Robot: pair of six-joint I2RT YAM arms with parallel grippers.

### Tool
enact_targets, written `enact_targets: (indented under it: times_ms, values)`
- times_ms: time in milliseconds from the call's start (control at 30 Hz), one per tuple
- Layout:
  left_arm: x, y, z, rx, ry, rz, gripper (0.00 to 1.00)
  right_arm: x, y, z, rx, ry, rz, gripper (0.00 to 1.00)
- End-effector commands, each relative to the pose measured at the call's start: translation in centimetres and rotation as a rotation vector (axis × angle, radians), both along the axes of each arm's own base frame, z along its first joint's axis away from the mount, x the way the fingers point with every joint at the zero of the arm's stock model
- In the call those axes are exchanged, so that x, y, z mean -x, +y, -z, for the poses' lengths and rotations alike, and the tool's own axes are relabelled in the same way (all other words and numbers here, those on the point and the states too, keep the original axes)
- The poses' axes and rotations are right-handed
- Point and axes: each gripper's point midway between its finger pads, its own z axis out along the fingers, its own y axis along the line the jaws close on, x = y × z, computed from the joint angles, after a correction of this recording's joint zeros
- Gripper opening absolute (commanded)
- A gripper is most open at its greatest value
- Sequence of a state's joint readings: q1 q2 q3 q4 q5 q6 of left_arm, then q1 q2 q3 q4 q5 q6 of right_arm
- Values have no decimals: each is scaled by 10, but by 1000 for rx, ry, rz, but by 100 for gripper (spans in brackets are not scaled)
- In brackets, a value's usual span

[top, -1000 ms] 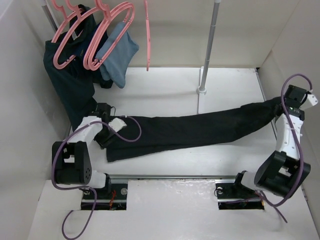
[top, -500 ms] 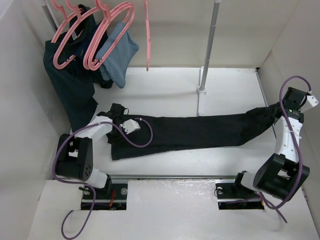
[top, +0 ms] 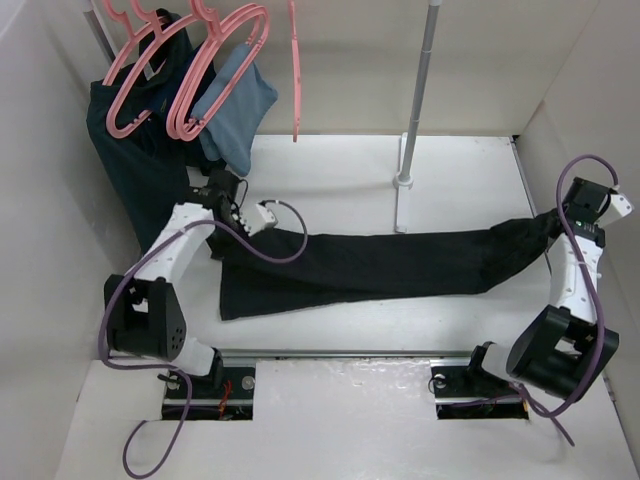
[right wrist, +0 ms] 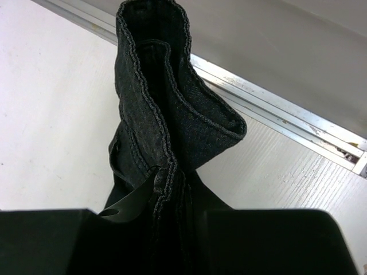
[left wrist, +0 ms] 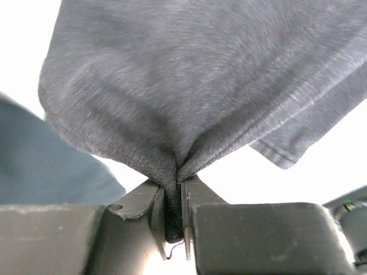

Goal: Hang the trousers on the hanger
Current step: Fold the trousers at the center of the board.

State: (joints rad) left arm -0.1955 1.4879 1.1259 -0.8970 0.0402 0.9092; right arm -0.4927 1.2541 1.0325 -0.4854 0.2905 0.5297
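The black trousers (top: 380,265) lie stretched across the table from left to right. My left gripper (top: 235,232) is shut on their left end, which is bunched and raised off the table. In the left wrist view a fold of the fabric (left wrist: 200,86) is pinched tight in the left gripper (left wrist: 175,192). My right gripper (top: 562,215) is shut on the other end near the right wall. In the right wrist view that seamed end of the trousers (right wrist: 160,103) stands up out of the right gripper (right wrist: 172,183). A bare pink hanger (top: 294,80) hangs edge-on at the back.
Two more pink hangers (top: 140,75) (top: 215,70) at the back left carry a dark teal garment (top: 140,170) and a light blue garment (top: 235,110). A vertical pole (top: 415,100) rises behind the trousers. White walls close in both sides. A metal rail (right wrist: 275,109) runs beside the right gripper.
My left gripper has closed on the trousers' left end and moved back toward the hanging garments, pulling that end up. The right gripper has barely moved.
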Motion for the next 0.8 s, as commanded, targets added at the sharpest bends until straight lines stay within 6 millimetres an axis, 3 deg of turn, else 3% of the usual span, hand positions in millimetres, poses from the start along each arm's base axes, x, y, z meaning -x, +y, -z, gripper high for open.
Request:
enact_targets:
  times_ms: [0,133,333,433,467,567,667,767]
  values:
    - [37,-2,-28,38,129,7,0,-11,-12,-18,46,-50,9,0]
    - [85,9,7,-45,272,115,0,-19,-16,-17,42,-43,9,0]
    - [106,11,24,-41,363,154,0,-30,-28,-21,62,-20,28,0]
    - [129,15,38,-56,446,242,0,-34,-31,-21,57,-12,28,0]
    - [130,14,48,-58,442,240,0,-37,-32,-22,57,-12,28,0]
    - [125,19,60,-85,418,181,30,-41,-33,-32,64,-36,21,0]
    - [113,23,60,-67,365,135,45,-43,-30,-46,99,-60,-29,0]
    - [70,15,37,31,206,93,53,-40,-28,-68,153,-93,-60,0]
